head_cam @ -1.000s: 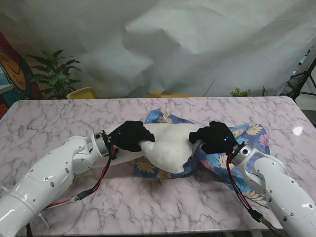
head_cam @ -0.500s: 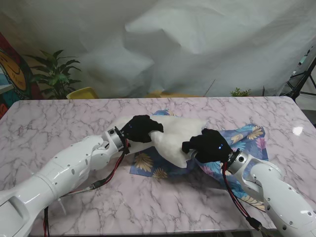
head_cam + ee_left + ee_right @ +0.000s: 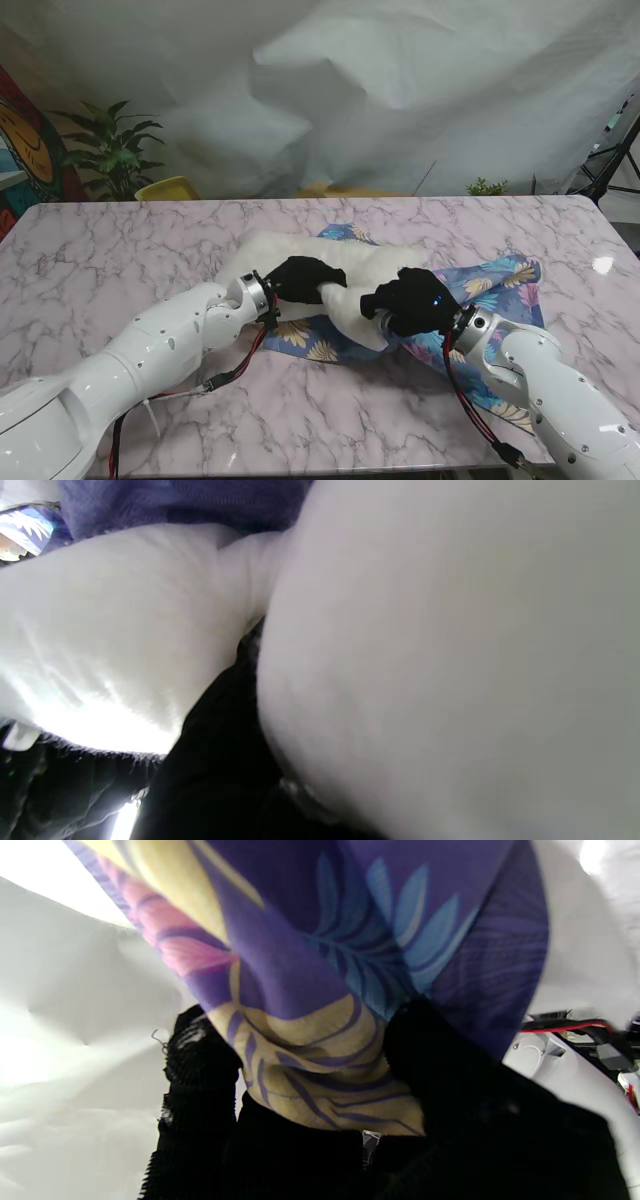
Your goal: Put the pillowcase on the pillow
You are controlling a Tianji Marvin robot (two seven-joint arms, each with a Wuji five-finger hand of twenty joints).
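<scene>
The left hand (image 3: 303, 279), black-gloved, is closed on the white pillow (image 3: 345, 272) in the stand view, its fingers curled over the pillow's near edge. We record the right hand (image 3: 408, 301), also black-gloved, closed where the pillow's right end meets the floral pillowcase (image 3: 500, 283); from this view we cannot tell which of the two it grips. The pillow lies near the middle of the marble bench (image 3: 120, 250), on top of the pillowcase. Blue patterned cloth shows past the pillow's far side, along its near side between the two hands, and spread out to the right. The pillow is largely uncovered. Both white arms reach in from the near corners. A potted plant (image 3: 110, 150) and a yellow object (image 3: 167, 188) stand beyond the bench's far left edge, before a white backdrop sheet (image 3: 400, 90).

In the left wrist view, we note white pillow fabric (image 3: 425, 655) filling most of the picture, folded into two bulges. Black glove material (image 3: 215, 760) is pressed into the crease between them. A strip of blue cloth (image 3: 175, 500) shows beyond the pillow.

In the right wrist view, we note the right hand's fingers (image 3: 200, 1080) pinching a gathered fold of the pillowcase (image 3: 320, 990), purple and blue with yellow and pink leaves. The cloth is drawn up between the black fingers. White fabric (image 3: 75, 1050) lies to one side of it.
</scene>
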